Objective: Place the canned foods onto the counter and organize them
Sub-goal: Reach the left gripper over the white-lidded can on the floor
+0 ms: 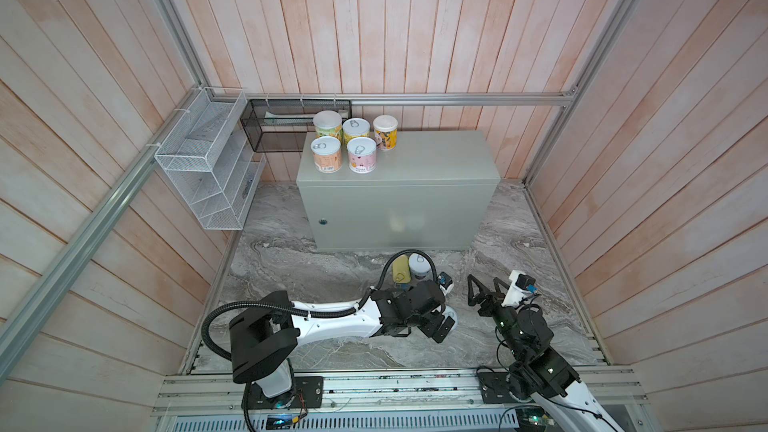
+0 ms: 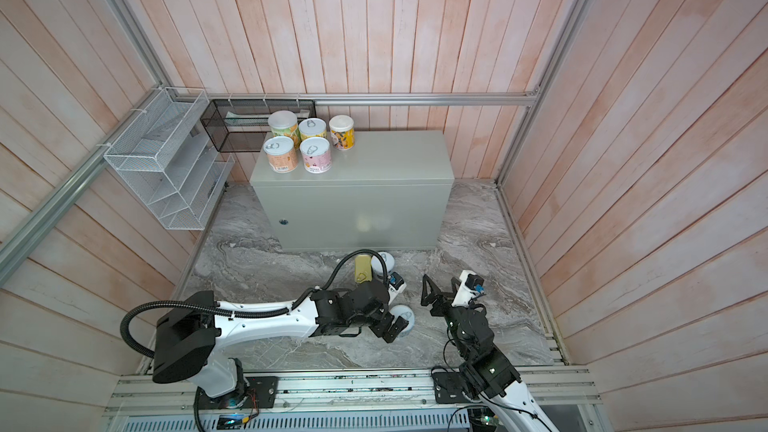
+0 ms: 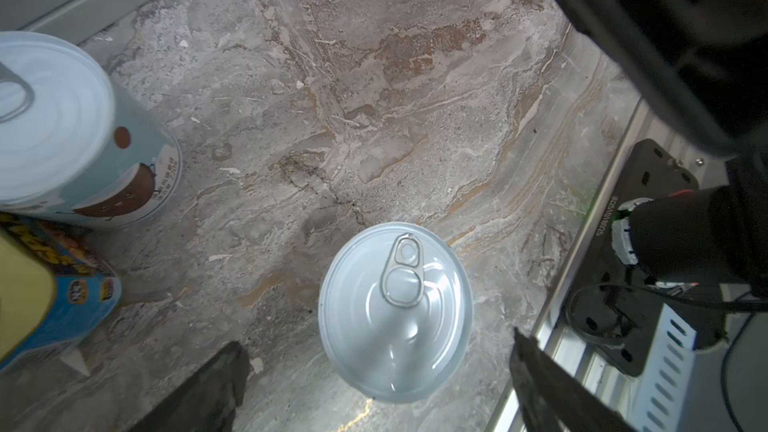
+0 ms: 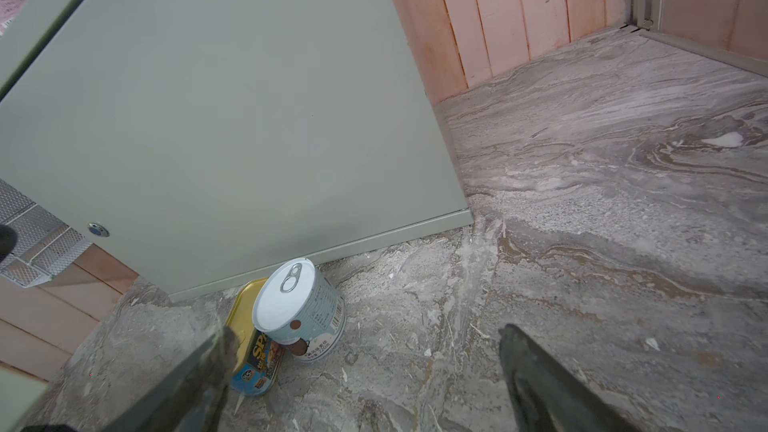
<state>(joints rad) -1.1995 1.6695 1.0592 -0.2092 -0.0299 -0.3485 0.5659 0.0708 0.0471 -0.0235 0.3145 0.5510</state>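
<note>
Right, my biggest landmark is the marbled grey stone surface. At its back stands the counter, a large plain grey metal box with a small round lock on its front.

My left gripper hangs low over the stone with its jaws spread wide. A short can with a silver pull-tab lid stands upright between the fingers, clear of both. My right gripper is likewise spread wide and empty, above bare stone, near the left one.

Five short cans with pastel labels stand upright in a tight cluster at the back left corner of the counter top, three behind and two in front.

Down on the stone, just in front of the counter, a pale blue can with a pull-tab lid stands just beside a flat gold oblong tin.
</note>
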